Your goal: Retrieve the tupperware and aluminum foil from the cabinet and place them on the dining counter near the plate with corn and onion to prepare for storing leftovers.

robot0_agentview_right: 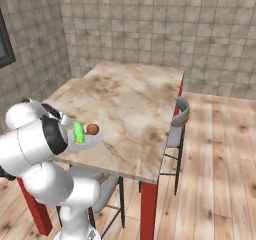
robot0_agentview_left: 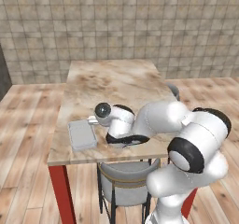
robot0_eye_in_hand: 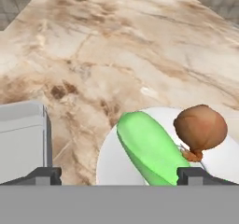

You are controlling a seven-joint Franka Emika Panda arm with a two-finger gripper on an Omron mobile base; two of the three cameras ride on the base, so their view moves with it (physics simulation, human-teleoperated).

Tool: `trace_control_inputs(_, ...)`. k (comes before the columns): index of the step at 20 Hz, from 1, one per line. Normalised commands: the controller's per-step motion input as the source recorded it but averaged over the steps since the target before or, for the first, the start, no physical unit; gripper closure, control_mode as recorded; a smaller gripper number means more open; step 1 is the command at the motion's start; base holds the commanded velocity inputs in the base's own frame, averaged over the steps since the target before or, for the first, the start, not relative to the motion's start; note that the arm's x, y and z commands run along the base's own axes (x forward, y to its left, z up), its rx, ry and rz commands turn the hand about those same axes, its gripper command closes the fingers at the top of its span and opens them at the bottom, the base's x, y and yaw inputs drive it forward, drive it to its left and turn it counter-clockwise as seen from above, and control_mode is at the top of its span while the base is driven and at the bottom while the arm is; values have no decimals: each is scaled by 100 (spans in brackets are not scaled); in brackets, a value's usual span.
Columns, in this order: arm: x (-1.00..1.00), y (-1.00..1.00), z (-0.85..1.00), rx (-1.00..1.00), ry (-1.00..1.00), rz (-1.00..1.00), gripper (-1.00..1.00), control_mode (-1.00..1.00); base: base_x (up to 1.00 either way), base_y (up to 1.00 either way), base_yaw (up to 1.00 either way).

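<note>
Hand view: gripper [robot0_eye_in_hand: 119, 175] jaws stand wide apart with nothing between them, one fingertip over the tupperware [robot0_eye_in_hand: 22, 141], the other over the plate [robot0_eye_in_hand: 215, 162]. The tupperware sits flat on the dining counter [robot0_eye_in_hand: 140, 55], just beside the plate but not touching it, which reads as a finished drop-off: the container is parked next to the leftovers it is meant to hold. The corn [robot0_eye_in_hand: 149, 148] lies across the plate with the onion [robot0_eye_in_hand: 200, 126] right against it, both inside the rim. In the left base view the tupperware [robot0_agentview_left: 82, 134] is close to the counter's near left corner, fairly tight to the left edge, so any nudge that way risks a fall. The far half of the counter is bare, so there is plenty of room for the aluminum foil. Foil isn't on the counter, so I judge that half still pending. A straight lift looks like the cleanest exit.
</note>
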Motion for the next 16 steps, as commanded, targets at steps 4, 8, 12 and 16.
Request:
trace_control_inputs(4,-72,-59,99,6,-14,0,-100,-100,0,0,0)
trace_control_inputs(8,-58,-64,100,9,-14,0,-100,-100,0,0,0)
trace_control_inputs(12,-45,-71,100,10,-8,0,-100,-100,0,0,0)
trace_control_inputs(16,-42,-81,100,13,0,0,-100,-100,0,0,0)
